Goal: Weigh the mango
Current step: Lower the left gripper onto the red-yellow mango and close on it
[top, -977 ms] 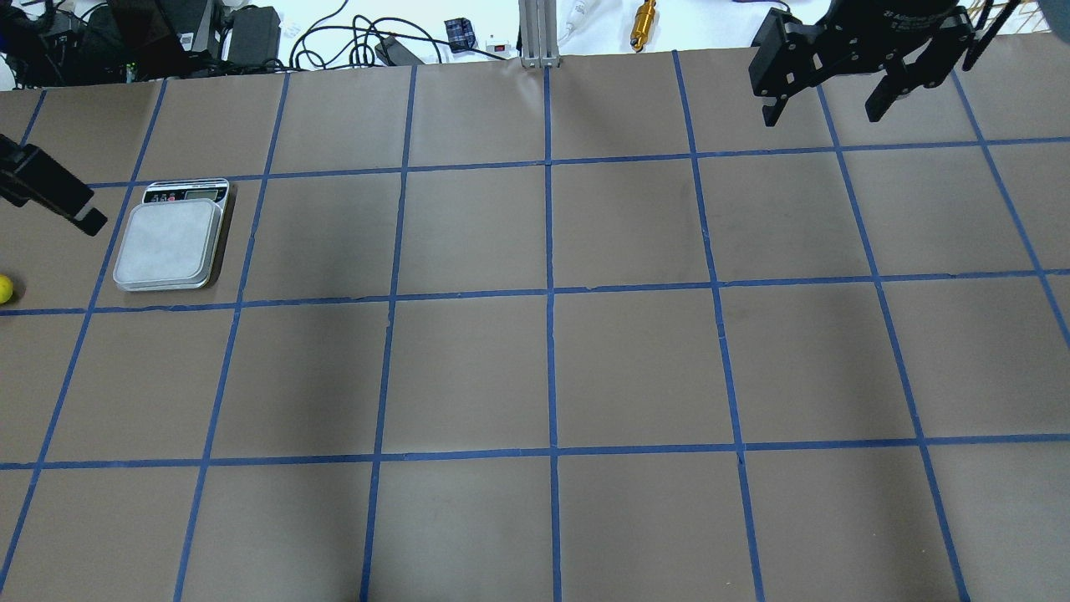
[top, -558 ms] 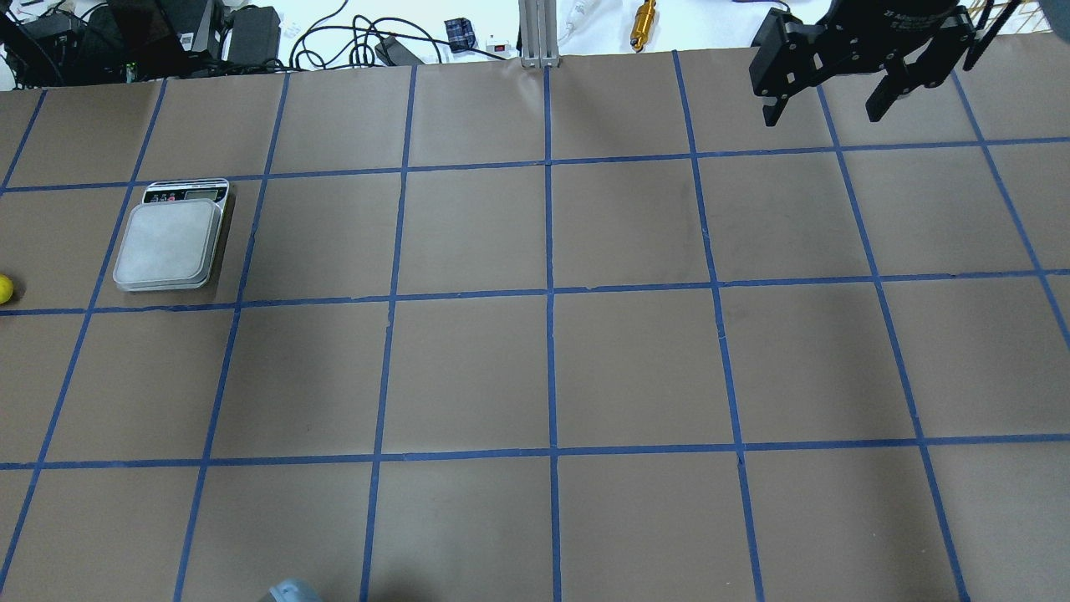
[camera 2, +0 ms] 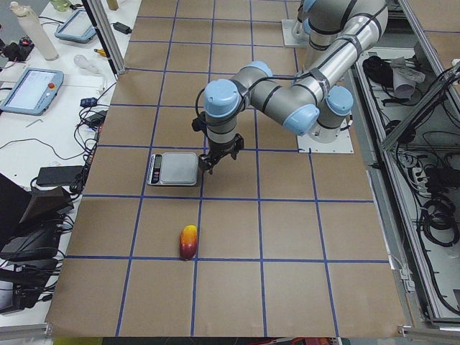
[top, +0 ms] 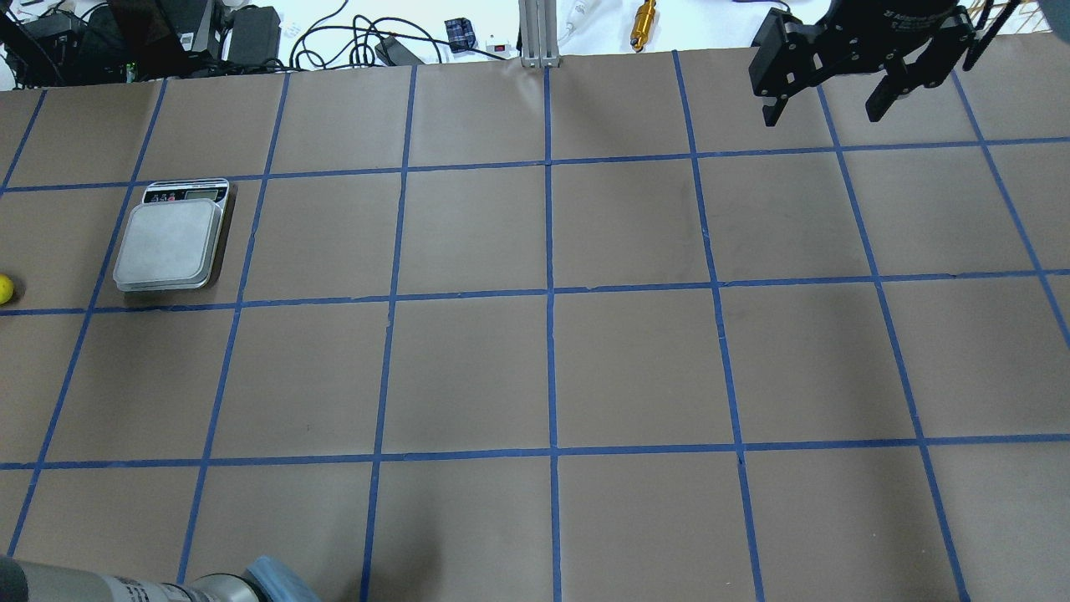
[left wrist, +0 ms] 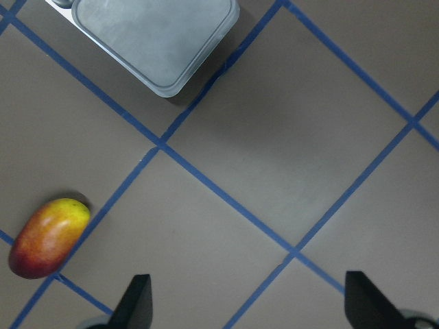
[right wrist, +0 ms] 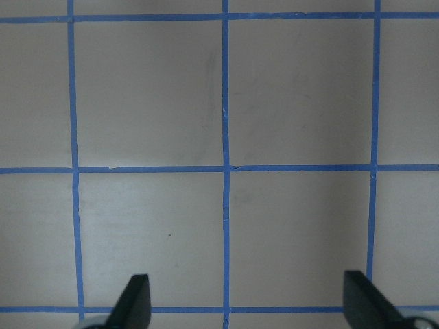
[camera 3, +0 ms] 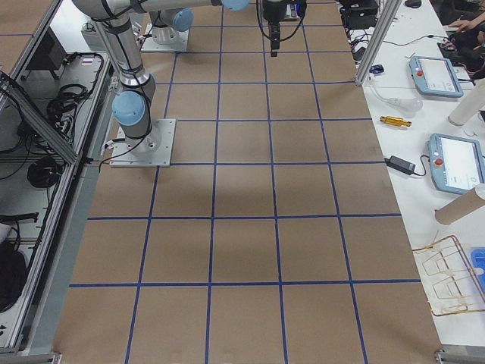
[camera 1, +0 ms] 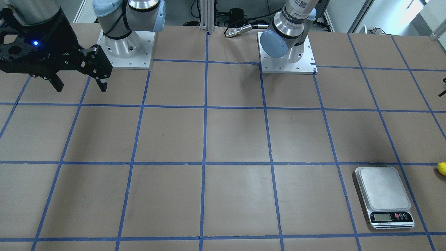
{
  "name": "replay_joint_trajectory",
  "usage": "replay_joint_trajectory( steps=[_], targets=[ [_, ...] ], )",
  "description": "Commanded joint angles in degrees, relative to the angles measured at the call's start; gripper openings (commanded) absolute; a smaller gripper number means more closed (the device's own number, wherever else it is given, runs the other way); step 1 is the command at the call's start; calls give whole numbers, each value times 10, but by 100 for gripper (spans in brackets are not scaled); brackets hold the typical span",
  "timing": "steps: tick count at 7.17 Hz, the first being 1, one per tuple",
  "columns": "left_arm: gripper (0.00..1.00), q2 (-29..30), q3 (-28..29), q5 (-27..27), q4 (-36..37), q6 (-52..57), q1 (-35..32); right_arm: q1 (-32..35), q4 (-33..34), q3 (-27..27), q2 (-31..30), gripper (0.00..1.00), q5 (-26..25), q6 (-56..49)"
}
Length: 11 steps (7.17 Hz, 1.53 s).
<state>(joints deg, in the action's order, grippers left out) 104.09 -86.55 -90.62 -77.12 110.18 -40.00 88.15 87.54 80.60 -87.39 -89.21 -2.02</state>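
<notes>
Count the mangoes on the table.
1. The mango lies flat, apart from the digital scale and not on its platform. No other mango shows in any view.

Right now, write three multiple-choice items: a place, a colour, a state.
1. The yellow-to-red oblong mango lies where, relative to the flat silver scale? A on its platform; B beside it, on the brown paper table; C off the table.
2. The table's grid tape is: A green; B blue; C white.
3. The black two-finger left gripper is: A shut on the mango; B shut, empty; C open, empty.
Key: 1B, it lies apart from the scale; 2B, every line is blue; 3C, its fingertips stand wide apart, nothing between.
</notes>
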Motion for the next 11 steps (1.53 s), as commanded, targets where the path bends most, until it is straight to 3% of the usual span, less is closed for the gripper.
replay_joint_trajectory(
  steps=[1, 3, 6, 11],
  targets=[
    [100, 104, 16, 2, 137, 133, 5, 0, 0, 0, 0, 100, 0, 0],
    [100, 197, 108, 5, 136, 178, 7, 0, 0, 0, -1, 100, 0, 0],
    [100, 268, 177, 9, 134, 224, 10, 0, 0, 0, -1, 100, 0, 0],
    [100, 307, 188, 29, 136, 281, 31, 0, 0, 0, 0, 100, 0, 0]
  ],
)
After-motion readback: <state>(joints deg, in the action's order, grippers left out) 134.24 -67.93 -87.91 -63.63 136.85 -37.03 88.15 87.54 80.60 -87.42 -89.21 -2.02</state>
